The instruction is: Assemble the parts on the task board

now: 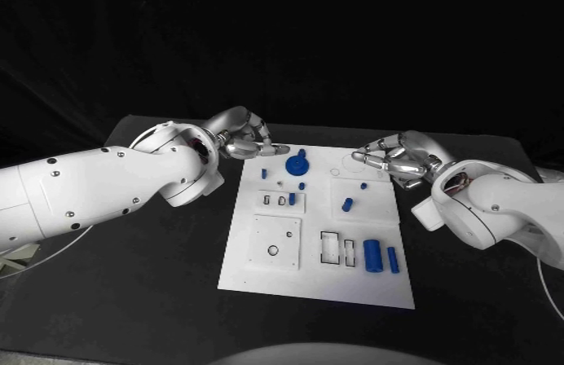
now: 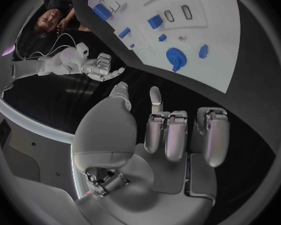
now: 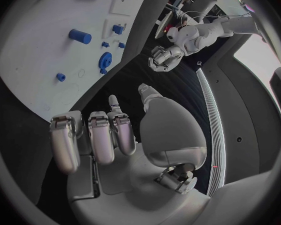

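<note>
Silver fingers of the left hand (image 2: 159, 135) lie loosely curled with gaps between them, nothing in the palm; the left wrist view shows this plainly, while the head view shows that hand (image 1: 244, 139) just off the far left corner of the task board (image 1: 265, 277). Right hand (image 3: 109, 140) likewise: fingers partly curled, apart, empty. Head view puts it (image 1: 398, 157) at the board's far right corner, over the black table (image 1: 141, 300).

Board lies flat mid-table between the two hands. On it, a blue gear (image 1: 297, 164) near the far edge, closest to the left hand. A short blue peg (image 1: 348, 204) on the right raised panel. Two blue cylinders, one thick (image 1: 372, 255) and one thin (image 1: 393, 259), lie side by side near the right edge, just beside a pair of rectangular slots (image 1: 340, 248).

Left wrist view shows the gear's teeth (image 2: 175, 58), which the head view does not resolve. Right wrist view shows the gear (image 3: 105, 61) and one cylinder (image 3: 80, 36) lying on the board.
</note>
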